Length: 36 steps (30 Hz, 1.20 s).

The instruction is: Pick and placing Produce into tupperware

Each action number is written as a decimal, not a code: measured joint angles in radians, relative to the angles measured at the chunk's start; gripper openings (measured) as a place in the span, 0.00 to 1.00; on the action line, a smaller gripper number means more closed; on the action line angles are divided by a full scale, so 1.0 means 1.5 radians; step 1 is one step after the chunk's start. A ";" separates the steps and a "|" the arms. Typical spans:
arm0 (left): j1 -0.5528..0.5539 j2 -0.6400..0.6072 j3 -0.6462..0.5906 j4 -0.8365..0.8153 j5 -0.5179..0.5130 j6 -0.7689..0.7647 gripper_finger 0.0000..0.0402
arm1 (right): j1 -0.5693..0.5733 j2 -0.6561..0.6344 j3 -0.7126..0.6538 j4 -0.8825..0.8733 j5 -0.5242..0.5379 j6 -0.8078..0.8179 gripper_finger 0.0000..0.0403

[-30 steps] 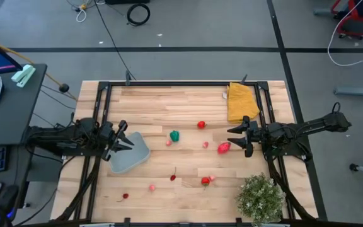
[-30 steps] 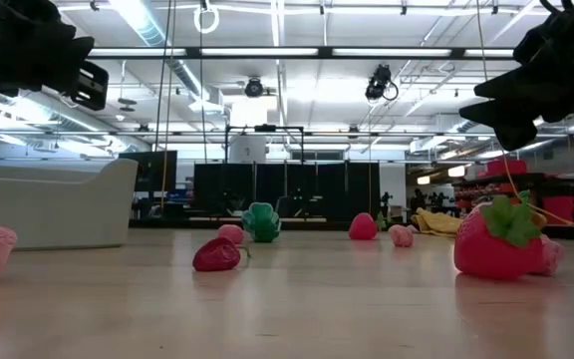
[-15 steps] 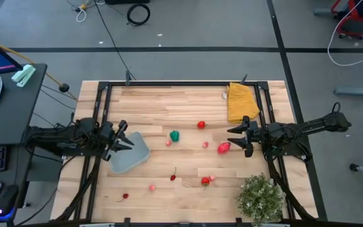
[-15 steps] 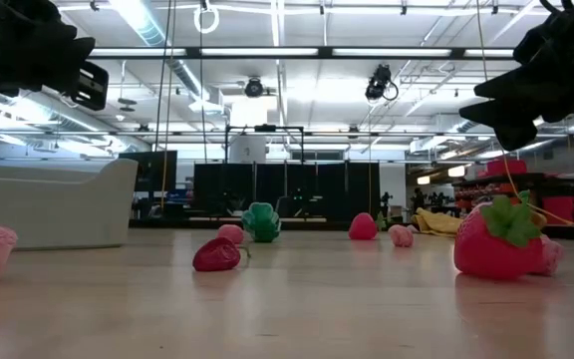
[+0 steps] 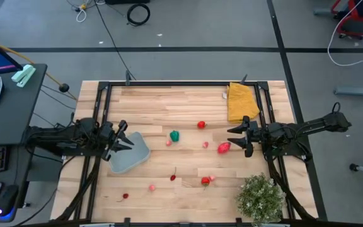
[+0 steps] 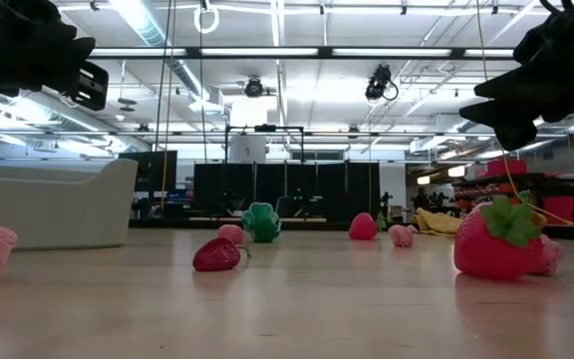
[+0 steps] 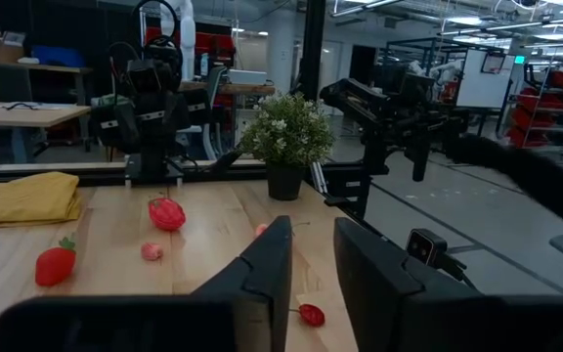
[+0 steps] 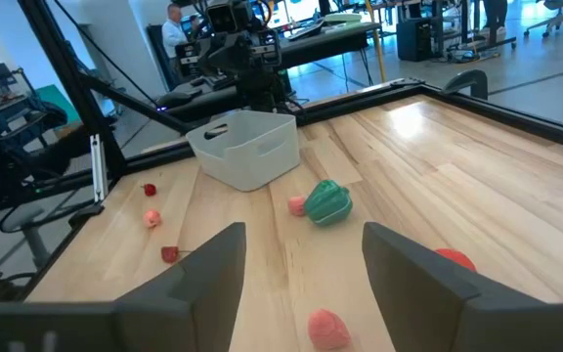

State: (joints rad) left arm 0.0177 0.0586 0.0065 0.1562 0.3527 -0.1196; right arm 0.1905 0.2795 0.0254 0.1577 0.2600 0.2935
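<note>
Pale wood planks make up my worktop (image 5: 188, 107), and the tupperware (image 5: 130, 153) sits on it near the left edge, about midway along, empty as far as I can judge from above. My left gripper (image 5: 123, 140) hangs just at that container's left rim, its jaws parted a little with nothing between them; the left wrist view shows only a narrow gap between the two dark fingers (image 7: 267, 274). My right gripper (image 5: 237, 138) hovers near the right edge, jaws spread wide and holding nothing, with a large red strawberry (image 5: 224, 148) lying just beside its tips. The produce is scattered over the middle of the worktop: a green piece (image 5: 174, 135), a red piece (image 5: 201, 125) beyond it, a small pink one (image 5: 205, 145), and another strawberry (image 5: 205, 181) toward the front edge. A yellow cloth (image 5: 241, 101) lies at the far right corner, and a bushy plant (image 5: 260, 197) stands at the near right corner.
</note>
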 joint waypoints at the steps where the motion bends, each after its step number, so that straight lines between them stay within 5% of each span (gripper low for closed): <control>1: 0.000 0.000 0.000 0.000 0.000 0.000 0.21 | 0.000 0.000 0.000 0.000 0.000 0.000 0.54; 21: 0.000 0.000 0.000 0.000 0.000 0.000 0.21 | 0.000 0.000 0.000 0.007 0.001 -0.038 0.54; 28: 0.000 0.000 0.000 0.000 0.000 0.000 0.23 | 0.000 0.000 0.000 0.121 0.000 0.113 0.54; 36: 0.000 0.000 0.000 0.000 0.000 0.000 0.21 | 0.000 0.015 0.000 0.236 -0.005 0.071 0.54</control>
State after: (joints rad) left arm 0.0177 0.0586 0.0063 0.1563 0.3526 -0.1196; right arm 0.1905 0.3027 0.0254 0.5111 0.2524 0.4005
